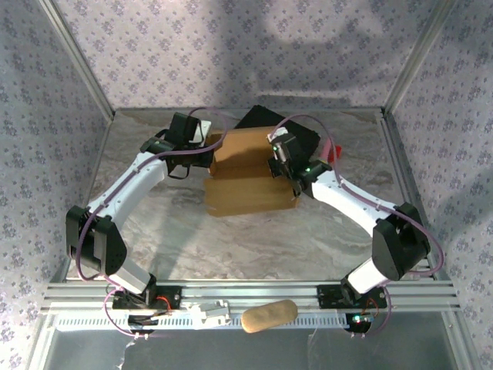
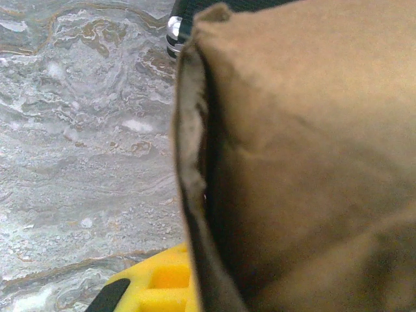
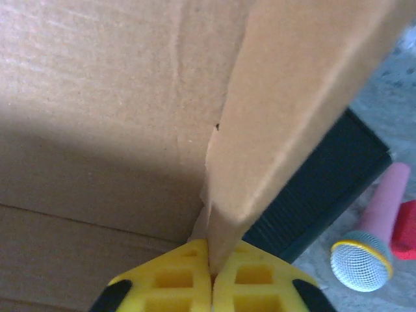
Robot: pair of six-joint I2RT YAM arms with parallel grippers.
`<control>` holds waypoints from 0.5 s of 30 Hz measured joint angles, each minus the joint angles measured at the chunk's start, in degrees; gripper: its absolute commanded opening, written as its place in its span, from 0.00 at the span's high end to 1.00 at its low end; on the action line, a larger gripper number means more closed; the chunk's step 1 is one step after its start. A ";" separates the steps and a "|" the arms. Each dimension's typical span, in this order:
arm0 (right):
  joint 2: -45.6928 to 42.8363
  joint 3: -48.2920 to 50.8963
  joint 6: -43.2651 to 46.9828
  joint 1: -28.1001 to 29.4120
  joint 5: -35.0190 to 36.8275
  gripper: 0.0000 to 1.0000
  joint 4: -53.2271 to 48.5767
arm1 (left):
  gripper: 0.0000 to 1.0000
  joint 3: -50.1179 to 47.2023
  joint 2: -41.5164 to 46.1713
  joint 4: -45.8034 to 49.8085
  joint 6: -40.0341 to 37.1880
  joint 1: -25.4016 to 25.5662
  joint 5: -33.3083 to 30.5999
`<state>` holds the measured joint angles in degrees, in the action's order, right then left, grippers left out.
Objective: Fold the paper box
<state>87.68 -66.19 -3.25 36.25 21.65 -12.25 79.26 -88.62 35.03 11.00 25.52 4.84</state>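
The paper box is tan cardboard, partly folded, held up over mid-table between both arms. My left gripper is at its upper left edge. In the left wrist view one yellow finger presses against the box's wall; the cardboard hides the other finger, and the gripper is shut on that wall. My right gripper is at the box's right side. In the right wrist view it is shut on an upright flap, with the box's inner panel to the left.
A black case lies behind the box; its ribbed side and a chrome corner show. A pink toy microphone and a red object lie right of it. A tan oval object rests on the front rail.
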 measured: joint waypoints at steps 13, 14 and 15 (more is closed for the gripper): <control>0.09 -1.16 -0.37 0.20 4.55 0.74 1.05 | 1.00 0.00 0.00 -0.74 0.02 0.76 -0.07; 0.09 -1.66 -0.17 0.07 4.57 0.74 1.03 | 1.00 0.00 0.00 -0.85 0.04 0.90 0.00; 0.09 -2.27 -0.13 0.00 4.70 0.75 1.07 | 1.00 0.00 0.00 -0.94 0.04 1.05 0.02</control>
<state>87.77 -68.47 -3.38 36.25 26.35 -11.18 79.26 -88.62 34.09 11.05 26.57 4.86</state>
